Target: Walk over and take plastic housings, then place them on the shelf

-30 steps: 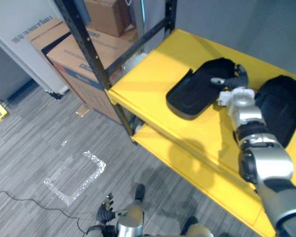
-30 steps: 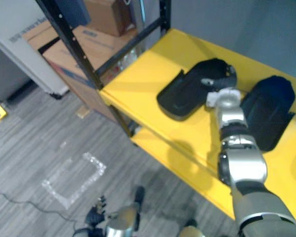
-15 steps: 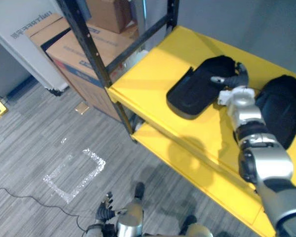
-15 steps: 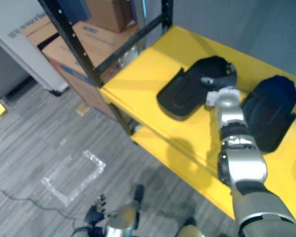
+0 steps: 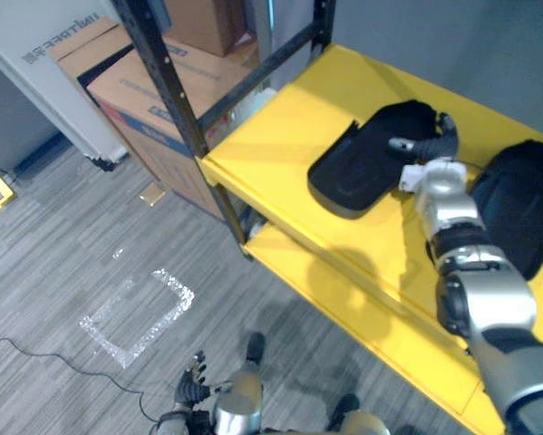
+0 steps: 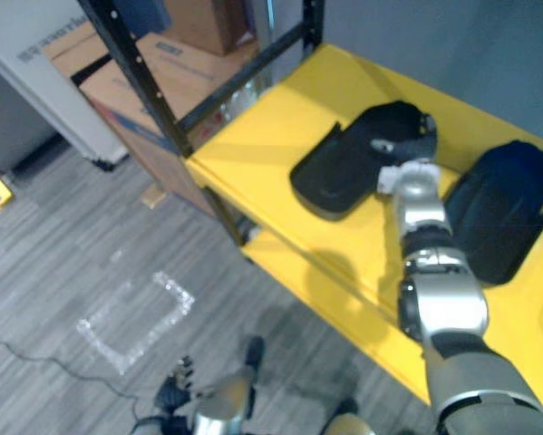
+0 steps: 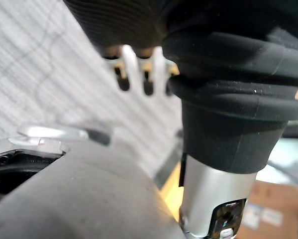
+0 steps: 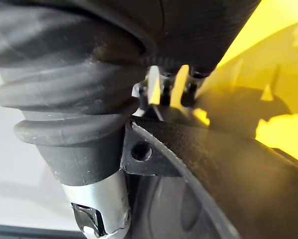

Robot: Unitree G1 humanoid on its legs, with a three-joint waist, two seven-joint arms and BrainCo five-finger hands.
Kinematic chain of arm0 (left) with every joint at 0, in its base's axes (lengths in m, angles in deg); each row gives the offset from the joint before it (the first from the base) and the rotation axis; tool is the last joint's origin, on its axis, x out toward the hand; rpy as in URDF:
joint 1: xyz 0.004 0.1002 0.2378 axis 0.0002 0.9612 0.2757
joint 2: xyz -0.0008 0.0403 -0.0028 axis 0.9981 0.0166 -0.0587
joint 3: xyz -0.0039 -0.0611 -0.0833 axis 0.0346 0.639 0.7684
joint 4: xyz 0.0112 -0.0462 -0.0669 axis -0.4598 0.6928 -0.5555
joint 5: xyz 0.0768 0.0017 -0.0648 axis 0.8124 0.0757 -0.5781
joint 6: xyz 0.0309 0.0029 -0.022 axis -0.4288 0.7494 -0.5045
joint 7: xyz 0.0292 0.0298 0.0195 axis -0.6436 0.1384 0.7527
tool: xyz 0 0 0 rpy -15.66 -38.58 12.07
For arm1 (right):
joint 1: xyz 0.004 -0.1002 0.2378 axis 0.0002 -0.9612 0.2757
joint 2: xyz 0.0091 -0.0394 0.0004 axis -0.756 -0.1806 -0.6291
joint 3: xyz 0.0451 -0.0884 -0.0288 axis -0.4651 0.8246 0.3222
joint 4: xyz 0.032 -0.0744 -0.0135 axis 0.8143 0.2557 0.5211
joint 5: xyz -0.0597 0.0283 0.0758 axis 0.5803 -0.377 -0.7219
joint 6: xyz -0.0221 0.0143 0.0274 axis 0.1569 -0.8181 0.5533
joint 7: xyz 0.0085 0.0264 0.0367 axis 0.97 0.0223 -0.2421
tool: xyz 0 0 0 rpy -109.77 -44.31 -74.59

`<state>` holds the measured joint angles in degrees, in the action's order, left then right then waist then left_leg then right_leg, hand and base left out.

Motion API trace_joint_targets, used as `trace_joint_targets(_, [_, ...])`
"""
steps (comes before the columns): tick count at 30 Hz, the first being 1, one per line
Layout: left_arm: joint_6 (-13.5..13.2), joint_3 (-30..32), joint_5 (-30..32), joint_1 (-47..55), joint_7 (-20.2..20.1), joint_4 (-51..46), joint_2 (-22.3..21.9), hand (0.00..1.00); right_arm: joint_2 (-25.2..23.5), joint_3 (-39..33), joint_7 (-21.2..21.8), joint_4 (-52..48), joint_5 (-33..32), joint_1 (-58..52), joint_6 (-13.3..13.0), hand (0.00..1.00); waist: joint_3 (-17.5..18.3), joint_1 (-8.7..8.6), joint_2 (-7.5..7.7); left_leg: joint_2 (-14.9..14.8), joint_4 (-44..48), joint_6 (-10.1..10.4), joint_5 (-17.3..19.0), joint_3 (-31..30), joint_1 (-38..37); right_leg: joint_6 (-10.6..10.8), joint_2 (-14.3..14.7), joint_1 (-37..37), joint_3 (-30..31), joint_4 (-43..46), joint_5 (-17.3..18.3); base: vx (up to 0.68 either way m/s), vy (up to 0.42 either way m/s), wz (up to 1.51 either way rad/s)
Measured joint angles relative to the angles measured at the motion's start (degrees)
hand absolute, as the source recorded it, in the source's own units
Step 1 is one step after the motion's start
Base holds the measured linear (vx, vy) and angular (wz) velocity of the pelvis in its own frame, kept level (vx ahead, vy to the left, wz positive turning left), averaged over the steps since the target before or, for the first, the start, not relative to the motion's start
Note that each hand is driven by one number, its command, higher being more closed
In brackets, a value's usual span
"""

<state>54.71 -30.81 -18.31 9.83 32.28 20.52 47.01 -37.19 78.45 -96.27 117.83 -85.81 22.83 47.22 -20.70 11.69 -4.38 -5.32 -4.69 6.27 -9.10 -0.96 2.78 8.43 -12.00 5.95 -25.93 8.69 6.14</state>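
Observation:
Two black plastic housings lie on the yellow top shelf (image 5: 280,127). The left housing (image 5: 362,159) rests flat, and my right hand (image 5: 431,154) reaches over from the near side to its right end. Thumb and fingers are spread open at that end's rim. In the right wrist view the housing's rim (image 8: 198,164) lies right under the fingers (image 8: 161,82). The second housing (image 5: 525,204) lies to the right of my right arm, untouched. My left hand (image 5: 191,391) hangs low over the floor with relaxed fingers (image 7: 134,74), holding nothing.
A black shelf upright (image 5: 171,91) and crossbar frame the shelf's left end. Cardboard boxes (image 5: 144,77) stand behind it beside a white panel (image 5: 35,63). A lower yellow shelf (image 5: 344,313) juts out below. A taped square (image 5: 135,313) marks the grey floor.
The whole view has shifted a little, so the camera moved. My right hand stays on the left housing and the left hand still hangs low.

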Motion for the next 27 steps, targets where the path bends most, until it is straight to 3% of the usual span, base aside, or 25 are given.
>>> trace_joint_targets(24, [-0.1, 1.0, 0.1, 0.0, -0.1, 0.2, -1.0, 0.0, -0.2, -2.0, -1.3, -0.1, -1.6, 0.1, -4.2, 0.0, -0.5, 0.31, -0.9, 0.1, 0.0, 0.0, 0.0, -0.2, 0.3, 0.0, 0.1, 0.2, -0.6, -0.4, 0.0, 0.0, 0.0, 0.0])
trace_joint_targets(27, [-0.3, 1.0, 0.2, 0.0, -0.1, 0.2, -1.0, 0.0, -0.2, -2.6, -3.5, -0.1, -0.9, 0.1, -4.6, 0.0, -0.5, 0.36, -0.9, 0.1, 0.0, 0.0, 0.0, -0.3, 0.3, 0.0, 0.1, 0.3, -0.6, -0.4, 0.0, 0.0, 0.0, 0.0])
